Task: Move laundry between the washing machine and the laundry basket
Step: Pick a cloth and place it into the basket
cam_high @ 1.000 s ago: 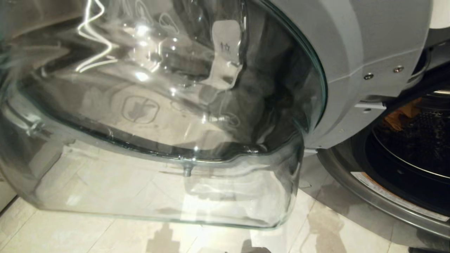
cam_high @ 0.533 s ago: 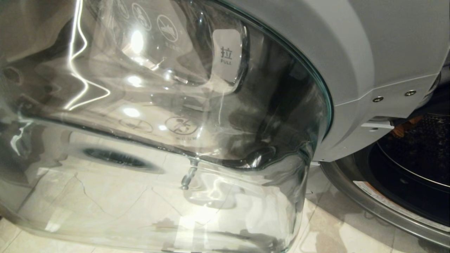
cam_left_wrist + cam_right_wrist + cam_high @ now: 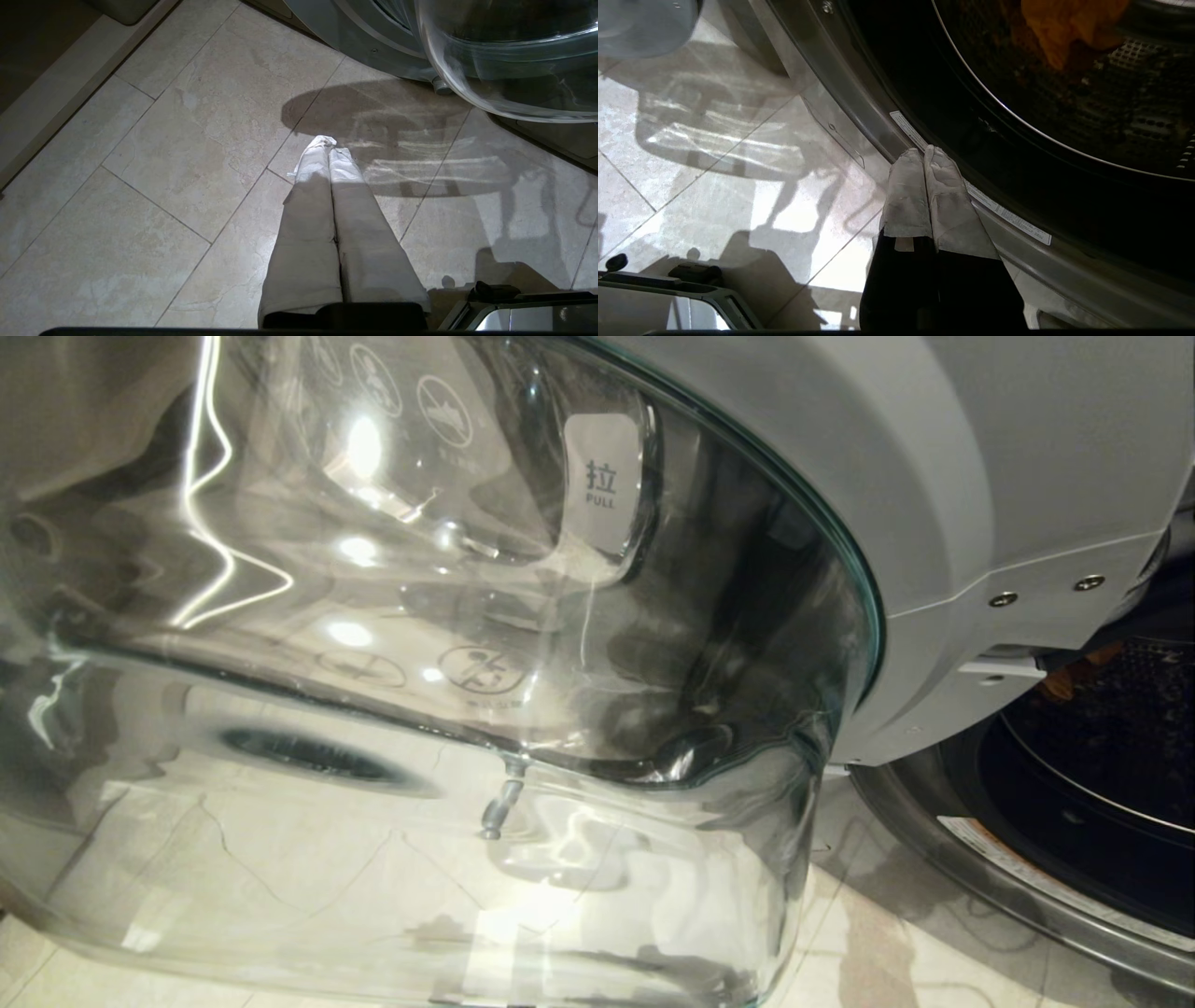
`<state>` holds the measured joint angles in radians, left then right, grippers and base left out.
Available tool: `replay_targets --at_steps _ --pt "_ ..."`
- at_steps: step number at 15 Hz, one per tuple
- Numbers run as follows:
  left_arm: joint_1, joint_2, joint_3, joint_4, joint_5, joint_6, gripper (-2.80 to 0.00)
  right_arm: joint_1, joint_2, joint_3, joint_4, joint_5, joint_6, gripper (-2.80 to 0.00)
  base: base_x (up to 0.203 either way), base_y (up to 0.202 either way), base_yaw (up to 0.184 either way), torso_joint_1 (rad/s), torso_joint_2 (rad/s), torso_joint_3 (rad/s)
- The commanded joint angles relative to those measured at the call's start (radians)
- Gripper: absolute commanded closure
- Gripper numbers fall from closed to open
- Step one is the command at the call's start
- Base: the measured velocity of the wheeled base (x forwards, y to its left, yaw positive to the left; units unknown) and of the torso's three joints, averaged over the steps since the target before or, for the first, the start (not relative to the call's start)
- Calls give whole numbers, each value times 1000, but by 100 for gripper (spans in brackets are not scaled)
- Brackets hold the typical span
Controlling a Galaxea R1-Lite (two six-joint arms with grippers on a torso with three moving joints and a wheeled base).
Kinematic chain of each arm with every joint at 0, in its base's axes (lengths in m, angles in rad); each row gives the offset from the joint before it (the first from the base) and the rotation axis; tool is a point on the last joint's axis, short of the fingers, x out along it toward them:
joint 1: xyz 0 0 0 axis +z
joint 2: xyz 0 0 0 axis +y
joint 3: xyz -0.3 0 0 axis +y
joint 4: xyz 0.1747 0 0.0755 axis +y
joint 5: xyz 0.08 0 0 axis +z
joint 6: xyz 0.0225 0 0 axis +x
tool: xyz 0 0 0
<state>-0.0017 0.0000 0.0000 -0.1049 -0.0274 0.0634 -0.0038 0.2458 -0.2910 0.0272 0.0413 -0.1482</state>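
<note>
Open washing machine (image 3: 943,504) at the start of unloading. The swung-out glass door (image 3: 448,709), marked "PULL", fills most of the head view; neither arm shows there. At the right edge lies the dark mouth of the perforated drum (image 3: 1087,107), with a yellow-orange garment (image 3: 1069,28) resting deep inside, well apart from both grippers. The right gripper (image 3: 924,151) hangs just outside the chrome door rim (image 3: 859,107), its cloth-wrapped fingers (image 3: 908,196) pressed together and empty. The left gripper (image 3: 327,142) hangs over the tiled floor (image 3: 163,140) below the door bowl, fingers likewise together and empty. The laundry basket appears in no view. To do the reach well, the right fingers should probably part before crossing the rim, the wrist should clear the lower lip and its label strip (image 3: 971,191), and the approach should aim at a raised fold of the garment rather than the drum wall; the door at the left leaves little room to swing wide
</note>
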Motion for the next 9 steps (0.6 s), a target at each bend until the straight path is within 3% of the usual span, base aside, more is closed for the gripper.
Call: replay_targets --at_steps 1,5,9 --pt "0 0 40 -1 0 3 0 -3 356 -16 -125 -4 9 0 0 0 0 0 0 0" --pt "0 0 40 1 1 3 0 -4 854 32 -575 -54 18 0 0 0 0 0 0 0" --pt "0 0 40 1 4 4 0 -5 1227 29 -1083 -172 26 0 0 0 0 0 0 0"
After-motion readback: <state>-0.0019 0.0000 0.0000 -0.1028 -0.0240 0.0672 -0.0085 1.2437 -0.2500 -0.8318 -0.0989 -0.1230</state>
